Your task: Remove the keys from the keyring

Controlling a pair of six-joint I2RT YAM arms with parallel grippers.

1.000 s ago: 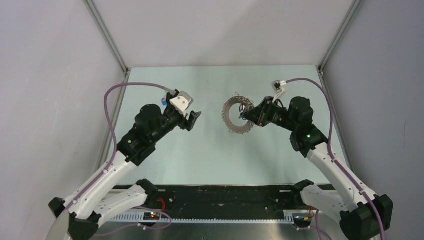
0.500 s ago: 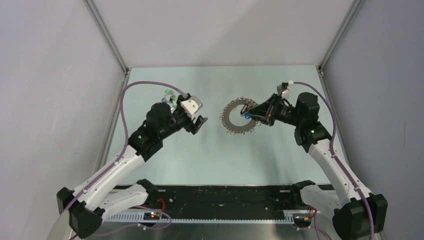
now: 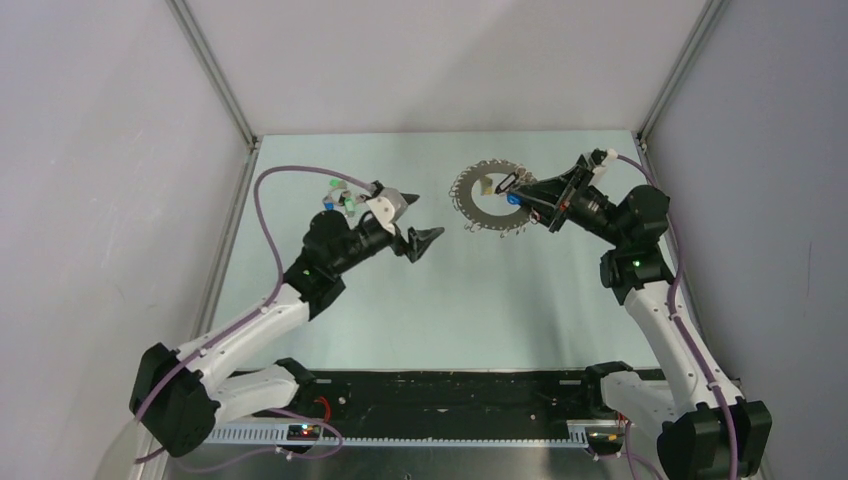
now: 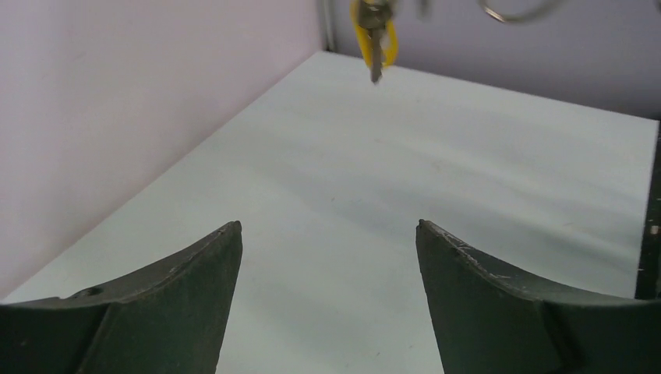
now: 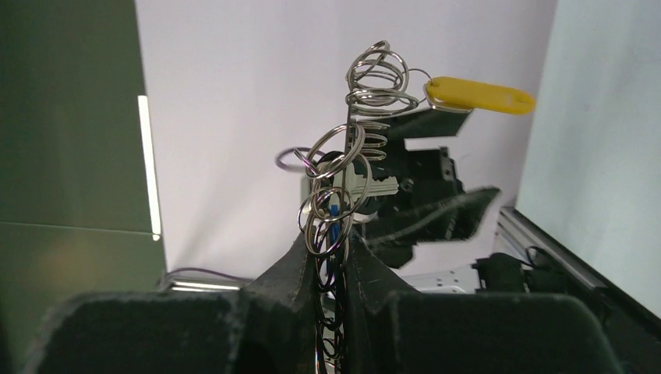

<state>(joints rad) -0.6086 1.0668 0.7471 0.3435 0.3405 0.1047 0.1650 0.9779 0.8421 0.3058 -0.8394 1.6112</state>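
Your right gripper (image 3: 524, 190) pinches the keyring (image 3: 462, 198) rim, lifted over the table's (image 3: 450, 300) far side | yellow key (image 5: 479, 95), blue key (image 3: 512, 199) hang on it | left gripper (image 3: 417, 217) spread, empty, apart | loose keys (image 3: 341, 198) lie behind its wrist.

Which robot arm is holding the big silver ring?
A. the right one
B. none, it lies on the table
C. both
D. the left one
A: the right gripper is shut on the keyring, while the left gripper is open and empty.
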